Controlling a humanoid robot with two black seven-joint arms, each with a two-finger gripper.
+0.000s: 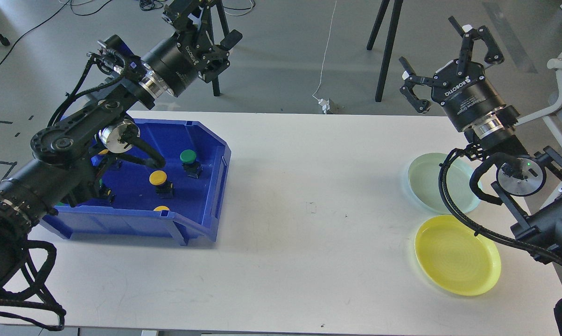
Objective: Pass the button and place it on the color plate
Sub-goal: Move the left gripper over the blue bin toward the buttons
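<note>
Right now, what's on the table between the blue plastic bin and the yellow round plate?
Nothing: the head view shows bare white table between blue plastic bin and yellow round plate.

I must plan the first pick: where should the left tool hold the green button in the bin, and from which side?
Grip the green button by its round cap, coming straight down from above. It stands upright on its dark base in the bin, clear of the yellow button, and the walls hinder a side approach. The left tool looks open.

The scene is evenly and brightly lit from overhead. Soft shadows are cast under the blue bin [201, 224] at left. Focus is sharp throughout.
</note>
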